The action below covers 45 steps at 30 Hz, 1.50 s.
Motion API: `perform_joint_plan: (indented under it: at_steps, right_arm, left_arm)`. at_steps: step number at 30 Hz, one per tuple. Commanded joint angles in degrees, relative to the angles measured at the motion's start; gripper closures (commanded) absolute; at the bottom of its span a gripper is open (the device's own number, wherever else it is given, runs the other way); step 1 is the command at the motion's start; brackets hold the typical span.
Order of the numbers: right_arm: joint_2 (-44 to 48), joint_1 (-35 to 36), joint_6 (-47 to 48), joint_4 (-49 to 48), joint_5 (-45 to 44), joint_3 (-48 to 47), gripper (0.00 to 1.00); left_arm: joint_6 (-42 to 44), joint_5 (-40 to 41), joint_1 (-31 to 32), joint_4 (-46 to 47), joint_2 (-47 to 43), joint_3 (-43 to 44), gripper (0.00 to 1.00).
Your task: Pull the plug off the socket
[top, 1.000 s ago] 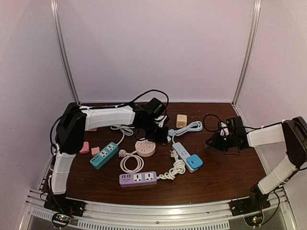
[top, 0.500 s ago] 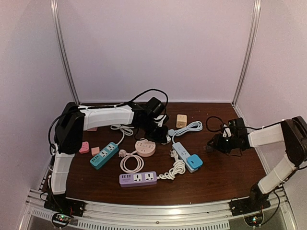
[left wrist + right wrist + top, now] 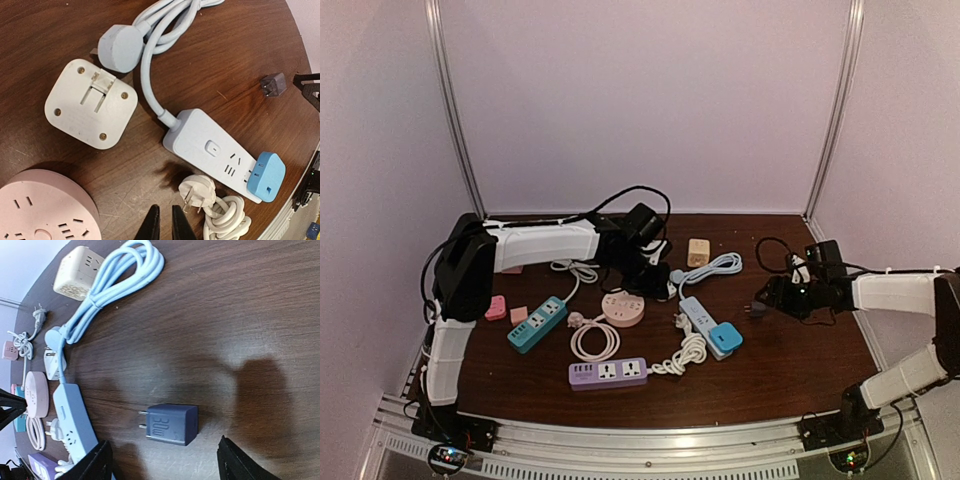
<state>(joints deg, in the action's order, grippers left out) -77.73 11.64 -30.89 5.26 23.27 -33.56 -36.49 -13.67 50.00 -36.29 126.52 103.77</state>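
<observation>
Broadly, a dark wooden table (image 3: 790, 370) carries a scatter of power strips and cables between two arms. The left arm (image 3: 540, 245) reaches across to the middle of the table, and the right arm (image 3: 895, 292) lies low along the right side.

A light blue power strip (image 3: 210, 147) lies near the centre with a blue adapter (image 3: 265, 176) plugged into its near end. A teal strip (image 3: 537, 323) and a purple strip (image 3: 608, 372) lie further left and nearer the bases. A pink round socket (image 3: 623, 308) sits between them, and a white square adapter (image 3: 91, 110) lies on its face beside it, prongs folded. A beige cube (image 3: 698, 251) rests towards the back.

The small dark blue charger (image 3: 172, 424) lies on its side on bare wood to the right of the light blue strip. It is plugged into nothing, and its two pins point towards that strip.

The right gripper (image 3: 167, 456) is low over the charger with its fingers spread wide, one on each side and neither touching it. The left gripper (image 3: 166, 225) hangs over a loose white plug (image 3: 196, 192), tips almost together and holding nothing.
</observation>
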Motion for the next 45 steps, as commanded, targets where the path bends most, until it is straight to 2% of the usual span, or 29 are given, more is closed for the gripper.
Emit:
perform_joint_plan:
  at_steps: [1,7,14,17,23,31,45]
  right_arm:
    - [3.8,2.5,2.0,3.3,3.6,0.0,0.25]
    - [5.3,8.6,1.0,2.4,9.0,2.9,0.23]
    - [4.7,14.0,-2.8,-3.4,12.4,7.4,0.25]
    - [3.8,16.1,-4.0,-5.1,13.0,8.3,0.29]
    - [1.5,18.5,-6.8,-10.1,13.1,8.8,0.46]
    - [1.6,20.0,-7.1,-8.4,9.9,6.3,0.60]
    - [1.2,23.9,-5.5,-3.1,5.0,1.2,0.63]
  left_arm:
    - [0.4,-0.6,0.8,1.7,-1.3,0.8,0.89]
    - [-0.6,-1.9,1.9,3.8,-0.7,0.8,0.89]
    - [-1.5,-4.7,4.0,6.9,0.7,1.5,0.89]
    - [-2.2,-6.6,4.7,8.5,1.8,1.6,0.89]
    - [-2.6,-8.8,5.9,9.8,4.4,3.8,0.89]
    - [-2.5,-10.3,6.6,9.9,6.5,4.1,0.88]
    - [-2.4,-9.9,6.6,9.5,8.4,3.7,0.88]
